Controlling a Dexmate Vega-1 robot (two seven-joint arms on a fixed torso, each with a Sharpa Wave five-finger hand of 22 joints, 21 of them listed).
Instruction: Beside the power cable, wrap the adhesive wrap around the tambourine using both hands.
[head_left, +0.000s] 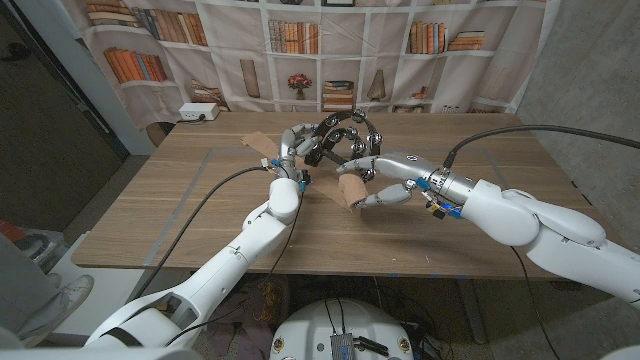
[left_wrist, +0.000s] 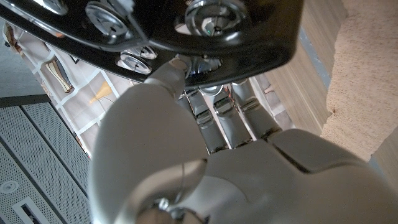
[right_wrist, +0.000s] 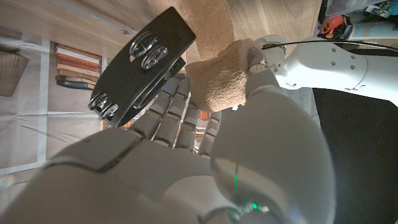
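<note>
Left hand (head_left: 292, 150) grips the black tambourine (head_left: 338, 135) by its rim, lifted off the desk (head_left: 180, 215) just above centre of the head view; the left wrist view shows its fingers (left_wrist: 214, 115) running up behind the frame. Right hand (head_left: 385, 178) pinches a tan roll of adhesive wrap (head_left: 352, 191) below the tambourine, at picture centre; a loose tan strip (head_left: 256, 143) trails toward the upper left, though whether it is stuck to the rim cannot be told. Risks, as judgement: the rim hold looks narrow, so tension from the roll could twist or pull the tambourine free; slack wrap may fold and stick to itself or to the fingers; the jingles could snag the tape. Orientation: the tambourine stands tilted on edge, open face turned roughly toward the camera; being half-moon shaped, it has its long axis along its straight side. The power cable cannot be identified with certainty.
</note>
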